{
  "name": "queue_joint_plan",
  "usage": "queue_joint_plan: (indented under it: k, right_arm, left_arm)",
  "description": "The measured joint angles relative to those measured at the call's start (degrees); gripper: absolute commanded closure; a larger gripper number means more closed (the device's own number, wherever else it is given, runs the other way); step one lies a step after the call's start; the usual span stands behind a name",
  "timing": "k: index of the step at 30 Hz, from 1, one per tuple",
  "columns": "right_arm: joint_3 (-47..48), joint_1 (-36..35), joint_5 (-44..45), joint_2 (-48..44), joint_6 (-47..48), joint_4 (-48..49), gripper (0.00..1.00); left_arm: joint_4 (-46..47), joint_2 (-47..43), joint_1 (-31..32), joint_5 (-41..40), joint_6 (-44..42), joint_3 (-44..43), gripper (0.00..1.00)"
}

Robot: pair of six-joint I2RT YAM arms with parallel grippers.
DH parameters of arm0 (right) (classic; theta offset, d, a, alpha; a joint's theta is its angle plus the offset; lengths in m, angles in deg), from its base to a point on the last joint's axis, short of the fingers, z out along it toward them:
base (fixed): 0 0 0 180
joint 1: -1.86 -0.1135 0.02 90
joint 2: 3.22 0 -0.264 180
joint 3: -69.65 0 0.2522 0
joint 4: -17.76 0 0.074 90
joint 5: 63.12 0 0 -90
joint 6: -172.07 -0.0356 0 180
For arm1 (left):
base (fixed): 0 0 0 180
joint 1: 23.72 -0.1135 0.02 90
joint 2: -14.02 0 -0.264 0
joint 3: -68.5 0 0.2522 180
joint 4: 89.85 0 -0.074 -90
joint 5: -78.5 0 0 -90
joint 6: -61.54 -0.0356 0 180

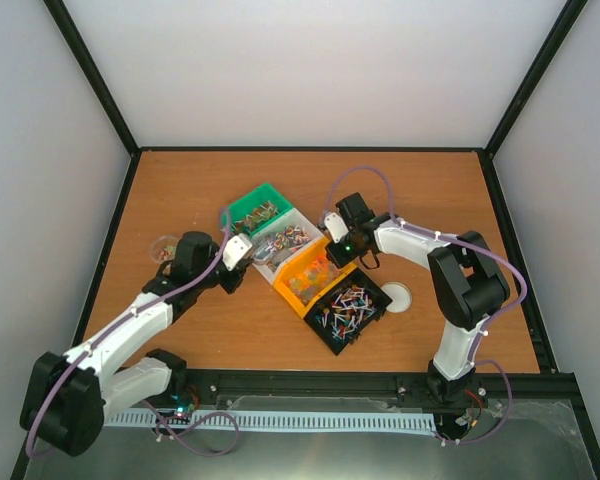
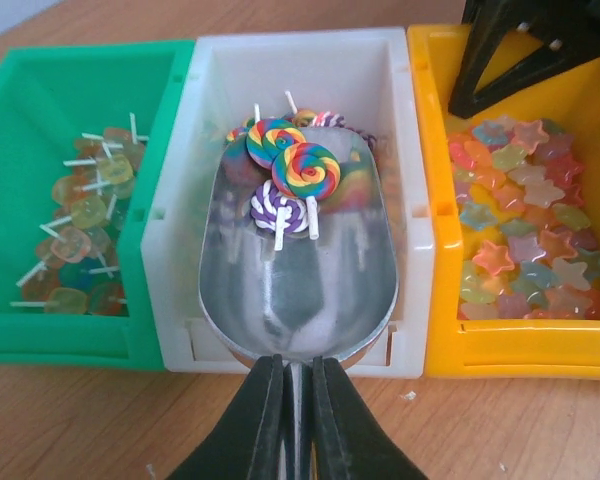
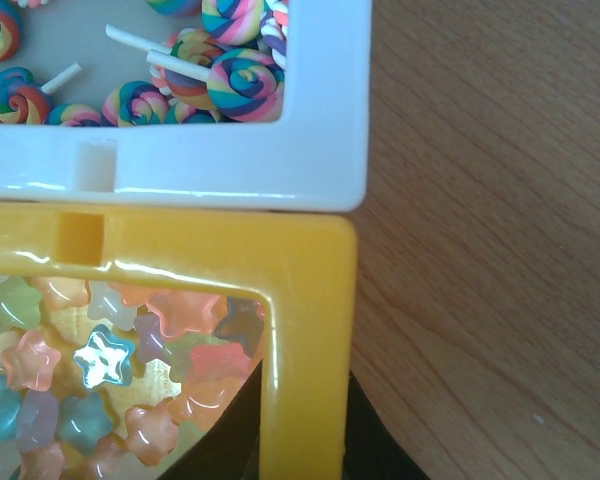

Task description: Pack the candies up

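Tabletop of brown wood fills the floor of a small booth with plain white walls and black frame posts at the corners. Four bins stand on it in a slanted row, touching side to side.

The left end effector is closed narrow on the handle of a metal scoop. The long axis of the scoop runs straight ahead of this end effector, and its round mouth points away from it into the white bin. Three candies, flat swirl lollipops, lie at the far end of the scoop. Their white sticks point back toward the end effector, nearly along the same axis. More of them lie in the bin beyond.

To the left of this end effector is the green bin with pale lollipops; to its right is the yellow bin with star sweets.

The right end effector is pinched on the wall of the yellow bin, one finger inside and one outside. The black bin, which holds stick-like sweets, is near it.
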Motion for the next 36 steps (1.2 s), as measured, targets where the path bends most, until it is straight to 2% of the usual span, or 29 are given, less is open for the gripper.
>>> queue_joint_plan:
  k: [6,19,25,30,36]
  right_arm:
    - [0.02,0.63,-0.09,0.0,0.42,-0.17,0.97]
    - [0.13,1.07,-0.04,0.0,1.2,-0.35,0.97]
    - [0.35,1.88,-0.17,0.0,1.86,-0.98,0.97]
    - [0.39,2.58,-0.39,0.0,2.54,-1.29,0.97]
    - [0.37,2.91,-0.72,-0.02,2.69,-1.29,0.97]
  left_arm:
    - [-4.72,-8.2,-1.42,1.22,1.18,-0.2,0.99]
    - [-21.88,-15.72,-20.9,6.38,0.85,-7.78,0.99]
    - [-29.31,-15.52,-34.21,9.9,-3.48,-11.34,0.99]
    - [-36.11,-12.85,-46.51,14.36,-10.36,-16.65,0.99]
    - [-43.45,-8.76,-55.52,17.86,-19.61,-20.7,0.99]
